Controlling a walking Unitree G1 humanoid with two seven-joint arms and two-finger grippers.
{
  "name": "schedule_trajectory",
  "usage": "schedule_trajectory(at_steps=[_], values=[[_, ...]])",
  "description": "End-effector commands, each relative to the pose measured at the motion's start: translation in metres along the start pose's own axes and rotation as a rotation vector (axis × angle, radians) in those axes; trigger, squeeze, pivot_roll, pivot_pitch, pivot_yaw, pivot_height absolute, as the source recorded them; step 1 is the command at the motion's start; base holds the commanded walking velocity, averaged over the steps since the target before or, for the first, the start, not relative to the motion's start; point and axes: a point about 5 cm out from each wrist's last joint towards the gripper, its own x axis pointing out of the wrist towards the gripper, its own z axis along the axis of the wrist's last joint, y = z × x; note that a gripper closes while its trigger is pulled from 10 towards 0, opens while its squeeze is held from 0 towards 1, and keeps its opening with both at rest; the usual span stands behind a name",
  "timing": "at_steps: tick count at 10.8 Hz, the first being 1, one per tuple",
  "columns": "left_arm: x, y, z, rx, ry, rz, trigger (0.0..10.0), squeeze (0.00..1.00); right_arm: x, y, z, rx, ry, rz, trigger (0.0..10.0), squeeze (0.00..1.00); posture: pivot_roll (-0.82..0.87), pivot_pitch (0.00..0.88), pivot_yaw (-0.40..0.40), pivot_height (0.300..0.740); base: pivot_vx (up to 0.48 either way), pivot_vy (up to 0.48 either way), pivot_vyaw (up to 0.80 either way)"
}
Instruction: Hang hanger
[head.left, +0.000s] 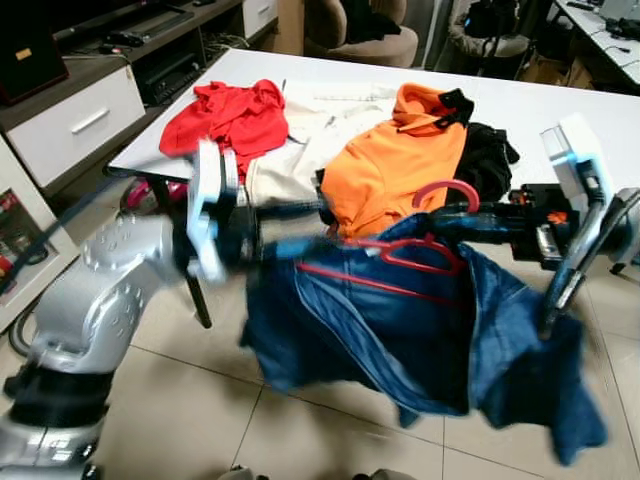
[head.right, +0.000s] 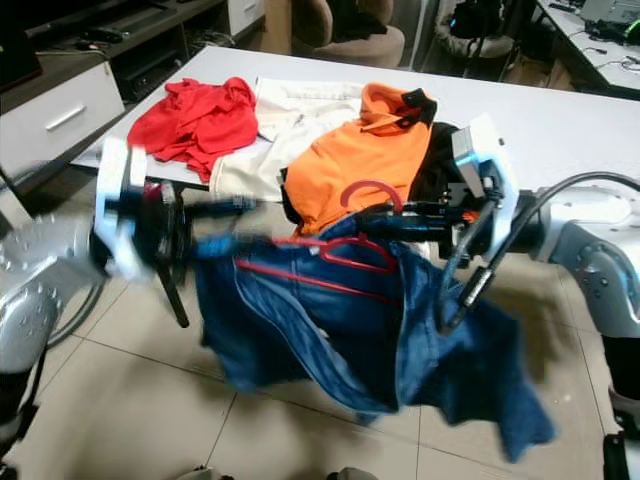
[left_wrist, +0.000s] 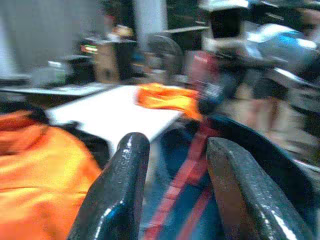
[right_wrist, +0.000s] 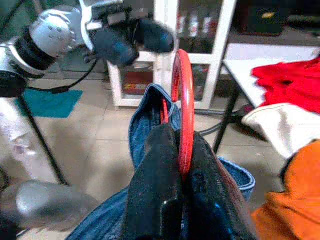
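Nearest to me, a blue denim garment (head.left: 420, 340) hangs off a red hanger (head.left: 425, 255), held up in the air in front of the tabletop (head.left: 560, 100). My right hand (right_wrist: 182, 172) is clenched on the hanger at the base of its hook, the red loop standing up between the fingers. My left hand (left_wrist: 172, 192) sits at the hanger's other end with its fingers parted, the red bar and denim between them but not gripped as far as I can see.

I judge the load floppy and fairly heavy: the denim sags unevenly and could slide off the thin, stiff, smooth hanger if tilted. The hook's neck is the sound place to hold, leaving the hook free.

Beyond, on the tabletop, lie an orange shirt (head.left: 395, 160), white cloth (head.left: 310, 125) and a red shirt (head.left: 230, 115).
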Motion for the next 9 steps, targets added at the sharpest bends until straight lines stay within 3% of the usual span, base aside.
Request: schedule_trajectory(at_steps=[1,3,4,5,7,8,9], values=[[-0.010,0.016,0.004,0.044,0.025,0.146,10.0,0.00,0.000,-0.005,0.003,-0.049,0.004,-0.060,0.0,0.00,-0.17,0.000,-0.004,0.740,0.000,0.000,0.00],[-0.031,0.042,0.002,0.046,0.086,0.419,10.0,0.00,0.005,-0.009,-0.006,-0.084,0.021,-0.152,0.0,0.00,-0.17,0.000,0.001,0.740,0.000,0.000,0.00],[-0.044,0.053,-0.004,-0.002,0.116,0.601,10.0,0.00,0.013,-0.011,-0.012,-0.088,-0.008,-0.226,0.0,0.00,-0.16,0.000,0.004,0.740,0.000,0.000,0.00],[-0.050,0.056,-0.014,-0.020,0.147,0.723,10.0,0.00,0.020,-0.010,-0.016,-0.089,-0.032,-0.262,0.0,0.00,-0.15,0.000,0.003,0.740,0.000,0.000,0.00],[-0.028,0.038,-0.025,-0.010,0.200,0.673,10.0,0.00,0.029,-0.007,-0.020,-0.098,-0.060,-0.284,0.0,0.00,-0.15,0.000,0.009,0.740,0.000,0.000,0.00],[-0.022,0.033,-0.021,-0.113,0.148,0.634,10.0,1.00,0.029,-0.009,-0.020,-0.110,-0.061,-0.305,0.0,0.00,-0.15,0.000,0.010,0.740,0.000,0.000,0.00],[-0.008,0.023,-0.016,-0.110,0.153,0.565,10.0,1.00,0.028,-0.016,-0.018,-0.129,-0.083,-0.358,0.0,0.00,-0.15,0.000,0.004,0.740,0.000,0.000,0.00]])
